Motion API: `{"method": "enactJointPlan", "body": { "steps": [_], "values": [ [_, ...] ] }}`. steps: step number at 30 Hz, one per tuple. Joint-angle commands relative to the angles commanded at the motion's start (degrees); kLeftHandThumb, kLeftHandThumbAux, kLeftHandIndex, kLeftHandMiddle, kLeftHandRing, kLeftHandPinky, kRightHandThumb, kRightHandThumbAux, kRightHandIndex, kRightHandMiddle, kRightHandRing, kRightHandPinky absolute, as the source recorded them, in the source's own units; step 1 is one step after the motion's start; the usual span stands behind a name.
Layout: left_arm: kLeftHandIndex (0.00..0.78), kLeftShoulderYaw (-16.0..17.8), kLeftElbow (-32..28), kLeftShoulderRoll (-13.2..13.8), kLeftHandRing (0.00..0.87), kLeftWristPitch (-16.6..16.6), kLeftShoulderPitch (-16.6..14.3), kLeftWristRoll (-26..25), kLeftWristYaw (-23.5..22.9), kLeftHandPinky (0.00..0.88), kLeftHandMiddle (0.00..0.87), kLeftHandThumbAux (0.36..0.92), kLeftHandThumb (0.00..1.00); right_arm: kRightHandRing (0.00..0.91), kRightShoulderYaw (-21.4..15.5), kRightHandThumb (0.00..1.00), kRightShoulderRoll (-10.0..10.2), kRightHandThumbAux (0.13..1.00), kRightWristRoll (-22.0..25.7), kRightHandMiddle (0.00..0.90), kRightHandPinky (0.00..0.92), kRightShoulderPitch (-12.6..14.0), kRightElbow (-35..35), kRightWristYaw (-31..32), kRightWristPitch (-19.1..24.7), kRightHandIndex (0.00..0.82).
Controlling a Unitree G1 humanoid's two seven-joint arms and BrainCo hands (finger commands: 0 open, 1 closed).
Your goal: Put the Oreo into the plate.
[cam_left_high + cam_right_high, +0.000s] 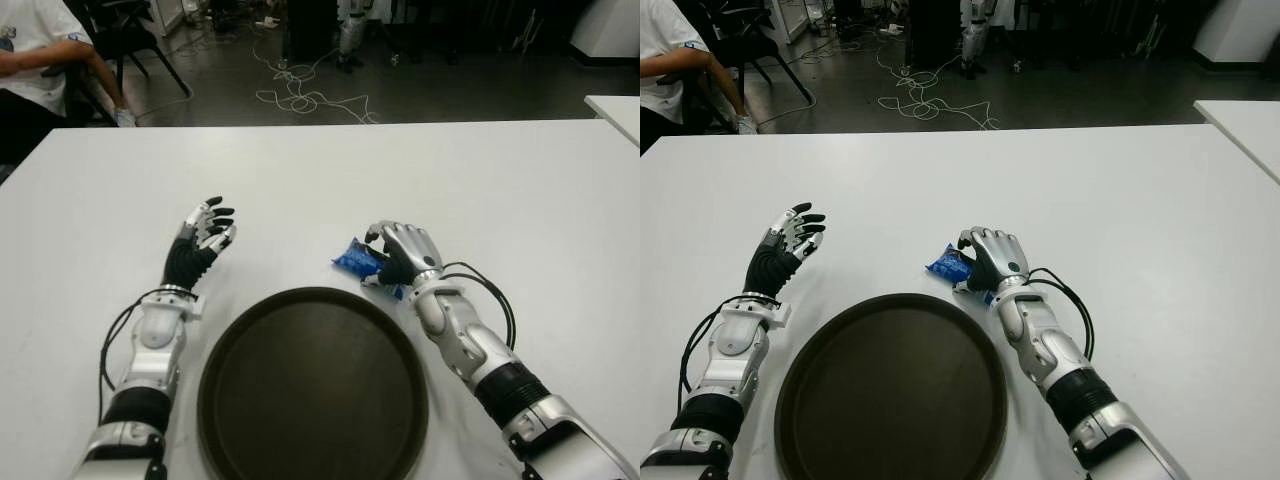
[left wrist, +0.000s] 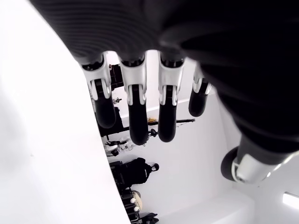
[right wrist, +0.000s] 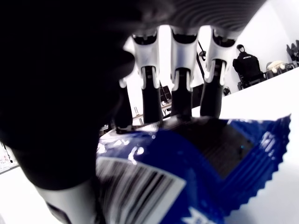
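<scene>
Right wrist view is showing the blue Oreo packet [image 3: 196, 163] filling the space under the palm, its crimped edge and barcode facing the camera, with the dark fingers [image 3: 150, 95] curling down over its far side; whether they are already pressing on the wrapper cannot be told from here. Both eye views are showing the dark round plate [image 1: 312, 385] sitting nearest the robot, centred between the two forearms and holding nothing. Just beyond its far right rim the right hand [image 1: 405, 252] is cupping over the Oreo packet [image 1: 358, 260] on the white table [image 1: 520, 190], knuckles up, fingers bent around it. The packet is poking out from the hand toward the robot's left, and its long axis seems to be running roughly left to right, along the plate's far edge. That is putting the packet between hand and plate rim, so the coming move is probably calling for a firm close, a lift, and a short carry back toward the robot and slightly left. The left hand [image 1: 205, 235] is showing beyond the plate's left rim, fingers spread and holding nothing, well apart from the packet. Farther off, a seated person [image 1: 40, 60] is showing past the table's far left corner.
</scene>
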Motion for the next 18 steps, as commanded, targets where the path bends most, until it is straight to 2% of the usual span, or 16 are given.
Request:
{"method": "enactJointPlan", "body": {
  "steps": [5,15,18],
  "values": [
    [0.165,-0.2,-0.6,-0.1,0.253,0.0,0.3,0.5,0.8,0.210,0.267,0.602,0.025,0.570,0.1,0.037,-0.3,0.879,0.3,0.568,0.548,-0.1,0.4,0.0,-0.5,0.477],
    [0.154,-0.3,-1.4,-0.2,0.238,0.5,0.6,-0.3,-0.1,0.177,0.259,0.587,0.016,0.578,0.0,0.040,-0.8,0.876,0.4,0.581,0.551,0.0,-0.4,0.0,-0.2,0.482],
    [0.166,-0.3,-1.4,-0.3,0.251,0.4,0.6,-0.2,0.2,0.209,0.267,0.586,0.023,0.583,0.0,0.040,-1.0,0.880,0.5,0.590,0.557,0.0,-0.5,0.0,-0.4,0.489]
  ]
}}
